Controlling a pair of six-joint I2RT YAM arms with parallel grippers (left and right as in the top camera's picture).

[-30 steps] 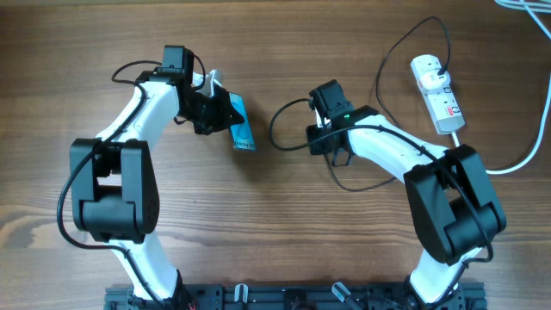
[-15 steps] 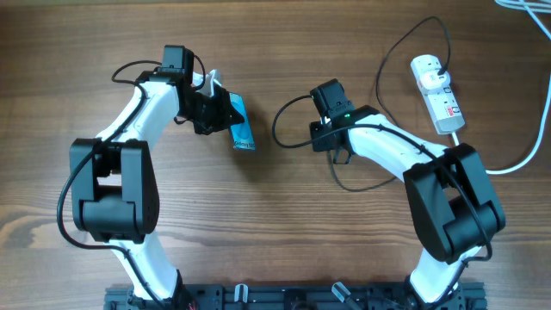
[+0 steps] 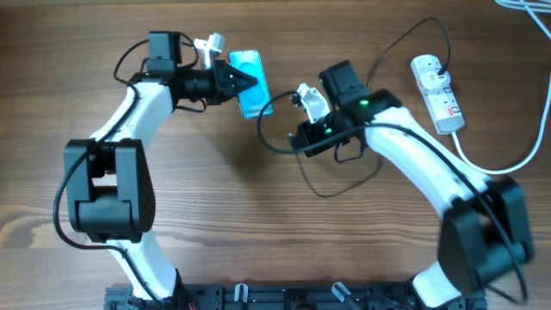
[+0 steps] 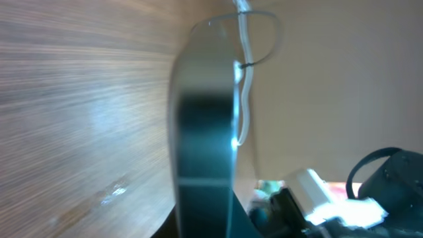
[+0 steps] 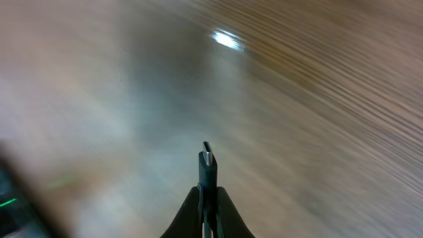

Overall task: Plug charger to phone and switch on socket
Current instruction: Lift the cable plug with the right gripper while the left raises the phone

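The phone (image 3: pixel 250 83), turquoise with a white strip at its near end, is held above the table by my left gripper (image 3: pixel 231 79), which is shut on it. In the left wrist view the phone (image 4: pixel 203 152) shows edge-on between the jaws. My right gripper (image 3: pixel 299 135) is shut on the charger plug (image 5: pixel 207 165), whose metal tip sticks out past the fingertips. The thin black charger cable (image 3: pixel 323 185) loops on the table under the right arm. The white socket strip (image 3: pixel 437 93) lies at the far right, well apart from both grippers.
A thick white cord (image 3: pixel 516 151) runs from the socket to the right edge. The black charger cable (image 3: pixel 405 43) arcs up to the socket's far end. The right arm (image 4: pixel 390 178) shows blurred in the left wrist view.
My left gripper has lifted the phone up and to the right. My right arm has swung up and left with the plug, toward the phone. Both wrist views are motion-blurred.
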